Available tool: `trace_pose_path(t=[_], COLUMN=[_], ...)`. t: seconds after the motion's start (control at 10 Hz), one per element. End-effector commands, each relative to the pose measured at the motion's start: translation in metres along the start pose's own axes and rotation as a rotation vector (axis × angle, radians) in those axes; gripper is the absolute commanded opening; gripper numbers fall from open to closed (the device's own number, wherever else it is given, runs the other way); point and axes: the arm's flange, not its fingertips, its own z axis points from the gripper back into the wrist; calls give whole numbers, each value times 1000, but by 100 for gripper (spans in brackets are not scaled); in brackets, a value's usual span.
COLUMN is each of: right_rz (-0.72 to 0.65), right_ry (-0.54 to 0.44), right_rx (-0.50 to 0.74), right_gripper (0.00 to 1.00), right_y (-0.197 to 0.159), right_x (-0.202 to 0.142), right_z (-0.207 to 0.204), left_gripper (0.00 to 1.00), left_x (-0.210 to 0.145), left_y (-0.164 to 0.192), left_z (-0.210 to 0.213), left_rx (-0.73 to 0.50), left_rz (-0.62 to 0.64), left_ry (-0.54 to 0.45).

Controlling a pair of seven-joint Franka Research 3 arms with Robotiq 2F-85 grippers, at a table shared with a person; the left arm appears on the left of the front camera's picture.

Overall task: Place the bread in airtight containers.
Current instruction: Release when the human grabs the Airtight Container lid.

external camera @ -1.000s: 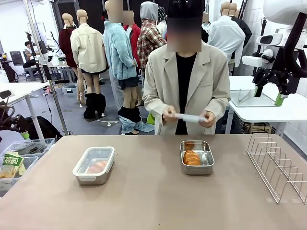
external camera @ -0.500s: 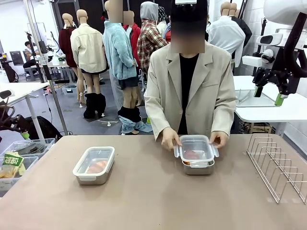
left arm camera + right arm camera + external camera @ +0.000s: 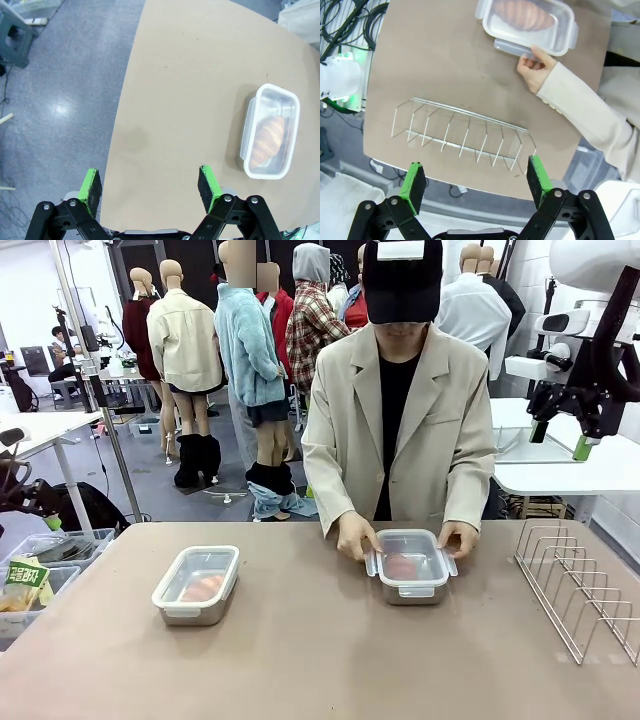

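Two airtight containers stand on the brown table. The left container carries its clear lid, and a golden bread shows through it. The right container is also lidded over a bread, and the person's hands rest at both of its sides. My left gripper hangs open high above the table's edge, well away from the left container. My right gripper is open too, raised above the wire rack, holding nothing.
A wire rack lies on the table's right end. Plastic bins with packets stand off the table at the left. A white table is behind at the right. The person stands at the far edge.
The person brought the clear lid down from chest height onto the right container and now holds it at both sides. Neither arm has moved.
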Motion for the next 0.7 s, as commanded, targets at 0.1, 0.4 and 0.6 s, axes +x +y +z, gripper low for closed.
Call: trace_pose_path(t=[0.1,0.4,0.6], right_rz=[-1,-1,-1], right_ry=[0,0,0], right_rx=[9,9,9], right_gripper=[100,100,100], right_y=[2,2,2], right_x=[1,1,1], right_z=[0,0,0], left_gripper=[100,100,100], left_x=[0,0,0], left_y=[1,1,1], left_z=[1,1,1], left_rx=[0,0,0], left_rz=[2,2,2], left_ry=[3,3,3])
